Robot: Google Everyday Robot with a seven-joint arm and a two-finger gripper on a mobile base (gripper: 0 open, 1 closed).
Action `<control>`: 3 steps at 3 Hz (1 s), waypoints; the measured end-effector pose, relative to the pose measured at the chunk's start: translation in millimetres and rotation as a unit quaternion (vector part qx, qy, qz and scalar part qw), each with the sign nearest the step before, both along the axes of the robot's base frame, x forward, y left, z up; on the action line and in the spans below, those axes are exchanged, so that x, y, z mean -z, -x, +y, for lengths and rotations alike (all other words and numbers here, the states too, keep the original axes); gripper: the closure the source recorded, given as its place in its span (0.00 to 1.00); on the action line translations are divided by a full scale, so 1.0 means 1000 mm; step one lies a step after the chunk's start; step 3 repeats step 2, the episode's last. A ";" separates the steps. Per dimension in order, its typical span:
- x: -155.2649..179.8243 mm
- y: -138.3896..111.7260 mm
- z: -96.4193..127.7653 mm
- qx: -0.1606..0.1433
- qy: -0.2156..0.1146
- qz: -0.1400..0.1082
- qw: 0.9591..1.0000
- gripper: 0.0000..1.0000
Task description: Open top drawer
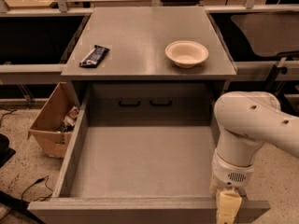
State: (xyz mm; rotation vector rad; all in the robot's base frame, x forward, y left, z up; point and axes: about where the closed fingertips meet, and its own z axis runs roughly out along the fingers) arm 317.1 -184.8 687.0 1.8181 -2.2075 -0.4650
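Plainly open, top drawer (140, 157): sits pulled far out from under the desk (140, 27), shows its wide grey inner floor in full, runs its flat front panel along the bottom edge of the view.

Gripper (228, 208): pale yellow, hangs pointing down from a bulky white arm (254, 125), right at the upper rim of the front panel, at its right end. Wide open; cannot tell whether truly touching the rim.

Behind the drawer, in the recess under the desk top: grey face with two small dark handles (129, 102) side by side.

On the desk top, right of middle and near the front edge: shallow cream bowl (186, 53), upright. Well apart from it, toward the left edge: dark snack wrapper (94, 56), lying slightly askew.

Left of the drawer, on the speckled floor (23, 171): open cardboard box (49, 120), holds some scraps, stands just beside the drawer's left wall.

Near the bottom left corner: thin black cable (32, 186), trails across the floor.
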 end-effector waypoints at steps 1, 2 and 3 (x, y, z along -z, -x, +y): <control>-0.031 0.002 -0.026 0.018 -0.002 -0.029 0.999 0.00; -0.082 0.004 -0.072 0.056 -0.017 -0.087 0.995 0.00; -0.082 0.004 -0.072 0.056 -0.017 -0.087 0.995 0.00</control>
